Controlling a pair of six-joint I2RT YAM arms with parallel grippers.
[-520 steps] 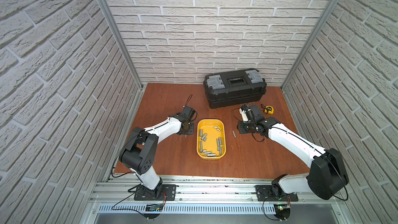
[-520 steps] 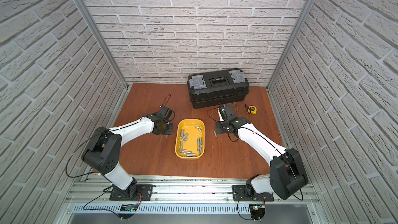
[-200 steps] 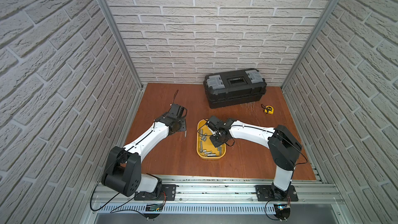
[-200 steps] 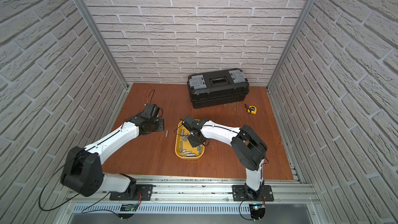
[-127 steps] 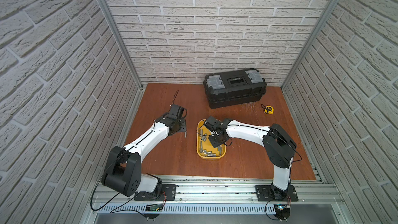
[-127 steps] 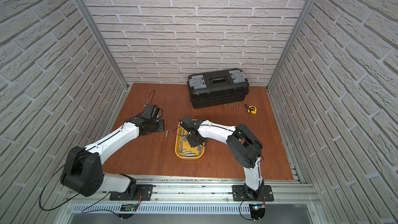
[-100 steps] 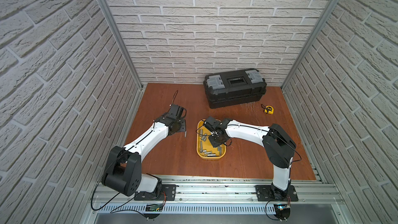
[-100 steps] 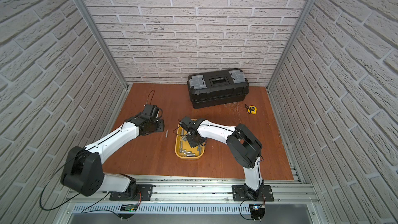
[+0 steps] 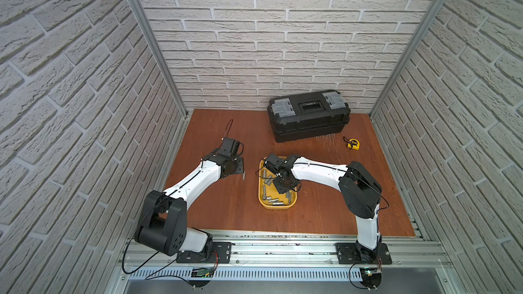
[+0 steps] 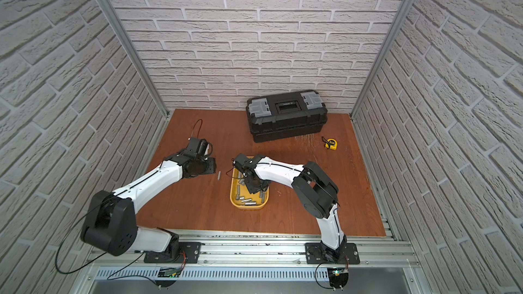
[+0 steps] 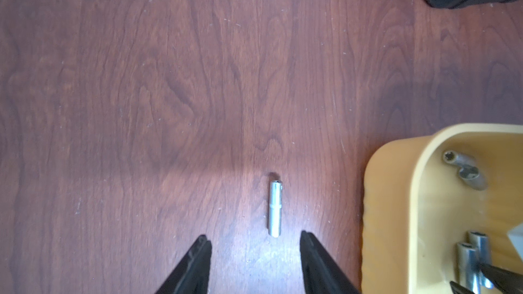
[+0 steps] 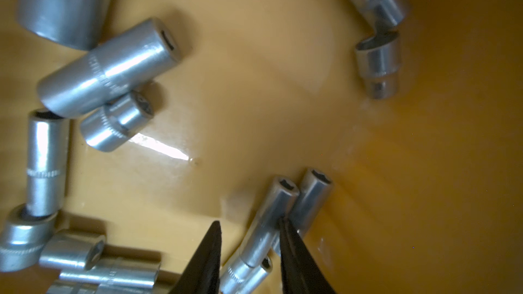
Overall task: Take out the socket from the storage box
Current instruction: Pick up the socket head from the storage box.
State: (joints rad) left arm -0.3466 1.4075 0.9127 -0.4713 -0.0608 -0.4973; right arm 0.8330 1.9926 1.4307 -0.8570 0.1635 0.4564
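We look straight into the storage box (image 12: 254, 80), its yellow floor glossy. The right end effector (image 12: 249, 222) straddles a slim socket (image 12: 271, 216), jaws apart. One fingertip touches it beside the neighbour socket (image 12: 311, 193); the other stands clear. Heaped sockets (image 12: 107, 72) crowd one side, and two short sockets (image 12: 377, 63) lie well apart from them.

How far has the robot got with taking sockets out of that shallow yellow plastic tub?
Done: two slim silver metal sockets lie on the wooden table, outside the shallow yellow plastic tub, one by the open left gripper. In hand: the right gripper is down in the tub, open, fingers either side of another slim socket, not lifted yet. Left: close, lift, carry out; many sockets remain inside.
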